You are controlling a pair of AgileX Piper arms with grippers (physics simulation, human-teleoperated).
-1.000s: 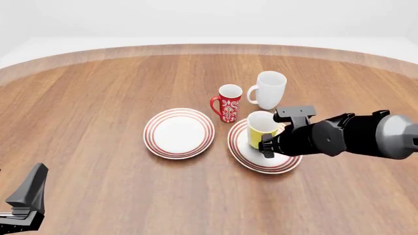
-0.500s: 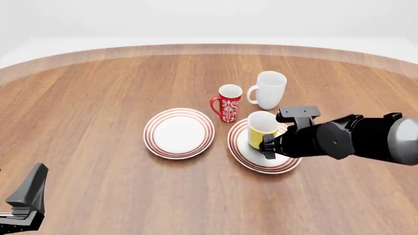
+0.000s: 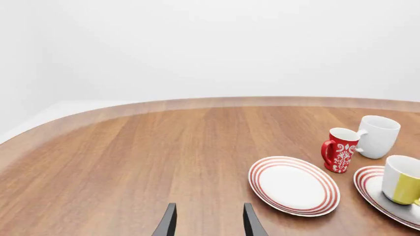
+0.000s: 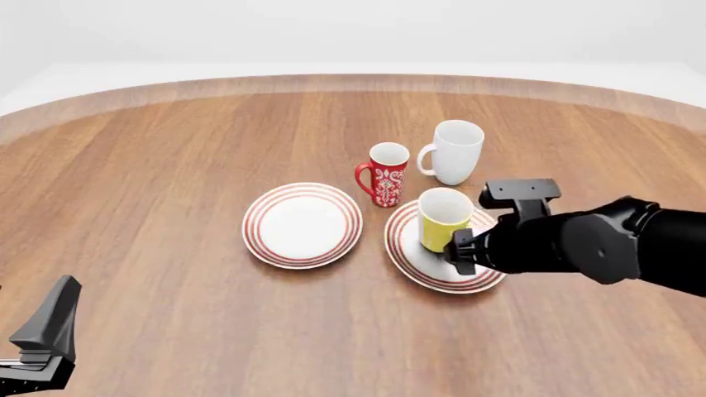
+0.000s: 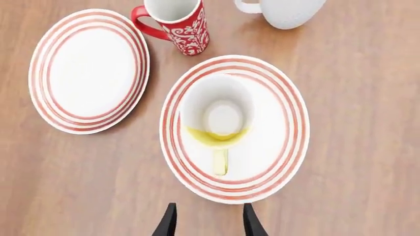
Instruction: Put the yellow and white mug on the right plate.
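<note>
The yellow and white mug [image 4: 445, 217] stands upright on the right plate [image 4: 411, 250], a white plate with red rings. In the right wrist view I look straight down into the mug [image 5: 217, 115], whose yellow handle points toward my fingers, with the plate [image 5: 288, 123] all around it. My right gripper [image 4: 459, 252] [image 5: 207, 225] is open and hovers above the plate's near edge, apart from the mug and holding nothing. My left gripper [image 4: 45, 339] [image 3: 208, 225] is open and empty at the near left corner. The left wrist view shows the mug [image 3: 402, 182] on its plate [image 3: 371, 179] at the far right.
An identical left plate [image 4: 302, 225] [image 5: 88, 71] [image 3: 293, 186] lies beside the right one. A red patterned mug [image 4: 388, 174] [image 5: 180, 22] [image 3: 340, 150] and a larger white mug [image 4: 455, 151] [image 5: 282, 7] [image 3: 377, 136] stand just behind the plates.
My right arm has drawn back to the right and toward the near side, away from the mug. The mug stays on the right plate. The left arm is still.
</note>
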